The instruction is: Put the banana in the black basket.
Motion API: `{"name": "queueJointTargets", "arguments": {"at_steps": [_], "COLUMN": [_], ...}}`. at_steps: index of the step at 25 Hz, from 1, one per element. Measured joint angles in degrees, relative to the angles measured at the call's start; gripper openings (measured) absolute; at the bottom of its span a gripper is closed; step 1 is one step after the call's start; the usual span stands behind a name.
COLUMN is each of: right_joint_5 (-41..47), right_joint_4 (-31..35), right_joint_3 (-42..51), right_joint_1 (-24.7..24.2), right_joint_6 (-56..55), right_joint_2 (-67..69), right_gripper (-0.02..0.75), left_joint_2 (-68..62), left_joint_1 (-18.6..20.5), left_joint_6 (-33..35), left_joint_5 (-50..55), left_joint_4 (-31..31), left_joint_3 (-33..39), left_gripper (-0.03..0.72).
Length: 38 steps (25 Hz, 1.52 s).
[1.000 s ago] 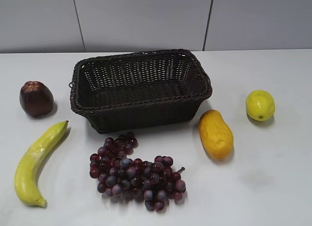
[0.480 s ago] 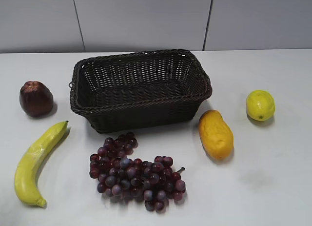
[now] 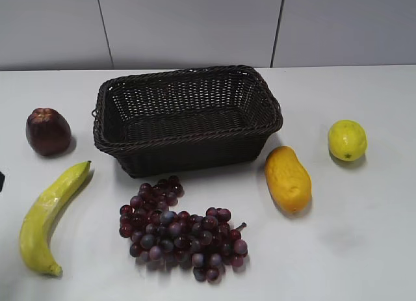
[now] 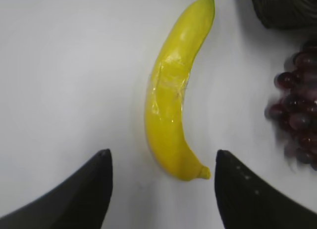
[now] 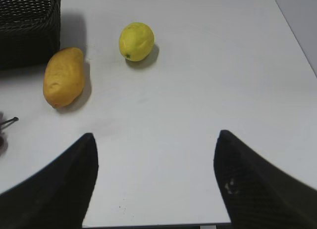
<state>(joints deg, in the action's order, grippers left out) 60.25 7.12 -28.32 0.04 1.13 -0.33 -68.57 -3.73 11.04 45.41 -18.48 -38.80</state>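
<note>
Both pincers I see spread: left pincer (image 4: 163, 189) above the banana (image 4: 174, 95) on the desk (image 4: 64, 75), right pincer (image 5: 154, 184) over bare desk; black basket (image 3: 185, 119) sits far.

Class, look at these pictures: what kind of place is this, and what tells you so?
Probably a robot test bench, not a kitchen: a bare white table against plain grey wall panels, with a banana, grapes and a black basket laid out neatly, seen from wrist cameras.
</note>
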Motion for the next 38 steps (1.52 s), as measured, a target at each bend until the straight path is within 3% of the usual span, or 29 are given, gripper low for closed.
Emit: {"name": "queueJointTargets", "arguments": {"at_steps": [6, 9, 18, 32, 38], "right_joint_5": [0.00, 0.00, 0.00, 0.00, 0.00], "right_joint_4": [0.00, 0.00, 0.00, 0.00, 0.00], "right_joint_3": [0.00, 0.00, 0.00, 0.00, 0.00], "right_joint_1": [0.00, 0.00, 0.00, 0.00, 0.00], "right_joint_6": [0.00, 0.00, 0.00, 0.00, 0.00], "right_joint_2": [0.00, 0.00, 0.00, 0.00, 0.00], "right_gripper": [0.582, 0.582, 0.582, 0.582, 0.582], "left_joint_2": [-8.52, -12.84, -24.49, -32.39, -32.80], "left_joint_1": [-8.28, -10.21, -10.50, -10.66, -10.66], "left_joint_6": [0.20, 0.20, 0.20, 0.20, 0.20], "left_joint_5": [1.47, 3.19, 0.09, -7.82, -9.03], "left_joint_4": [4.20, 6.03, 8.85, 9.62, 9.68], "left_joint_3": [-6.14, -8.01, -8.56, -8.57, -8.68], "left_gripper": [0.621, 0.618, 0.607, 0.603, 0.514]}}
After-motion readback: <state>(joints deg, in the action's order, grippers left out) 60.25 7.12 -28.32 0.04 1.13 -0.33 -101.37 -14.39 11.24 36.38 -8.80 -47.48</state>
